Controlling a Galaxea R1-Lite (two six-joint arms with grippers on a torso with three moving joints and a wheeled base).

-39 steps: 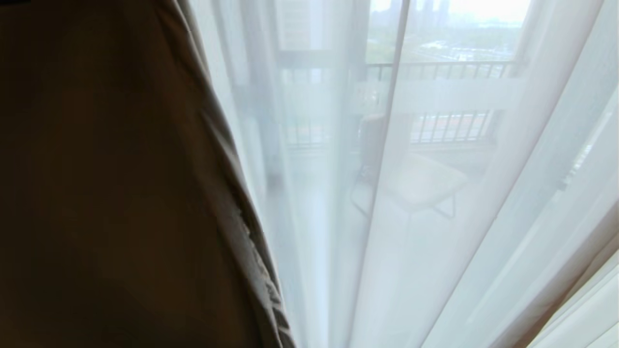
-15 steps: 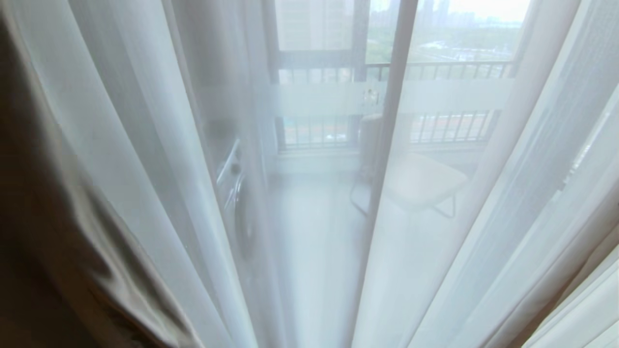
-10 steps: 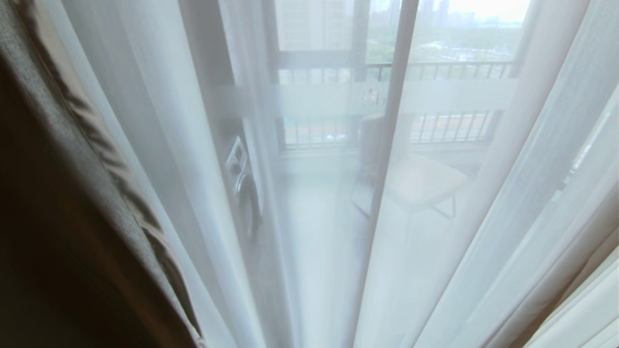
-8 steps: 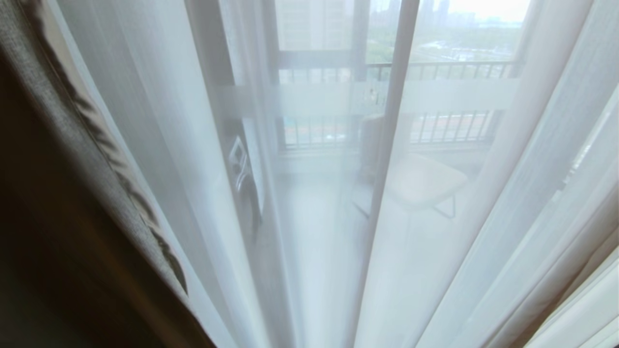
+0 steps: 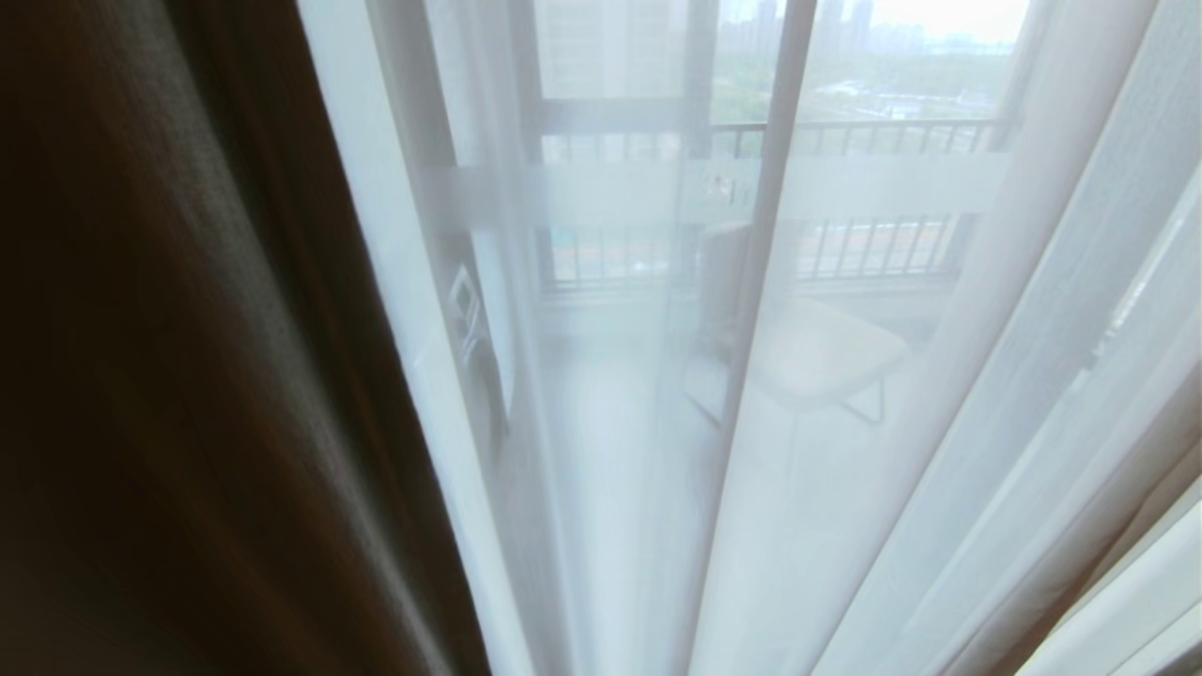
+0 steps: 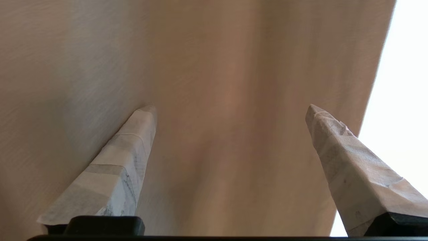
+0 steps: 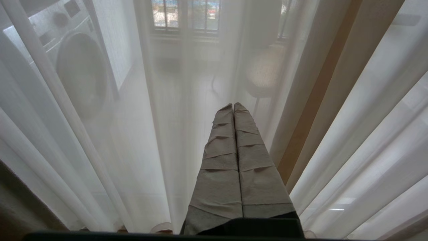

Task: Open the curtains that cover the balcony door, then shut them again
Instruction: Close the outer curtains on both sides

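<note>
The thick beige-grey curtain (image 5: 188, 376) hangs over the left third of the head view, dark against the light. White sheers (image 5: 939, 376) cover the rest, and the balcony door (image 5: 784, 84) with its frosted band (image 5: 610, 192) shows through them. Neither gripper is in the head view. In the left wrist view my left gripper (image 6: 230, 108) stands open, its taped fingers (image 6: 130, 150) wide apart, facing the thick curtain (image 6: 227, 67) with nothing pinched between them. My right gripper (image 7: 233, 105) is shut and empty, pointing at the sheers (image 7: 150, 117).
Behind the sheers on the balcony stand a washing machine (image 7: 80, 70) at the left and a chair (image 5: 817, 357) near the middle, with a black railing (image 5: 873, 136) beyond. A strip of thick curtain (image 7: 321, 93) hangs at the right.
The thick curtain's edge has swung back to the right, from the far left of the head view to about a third across. The sheers' left folds have shifted; the door and chair stay put.
</note>
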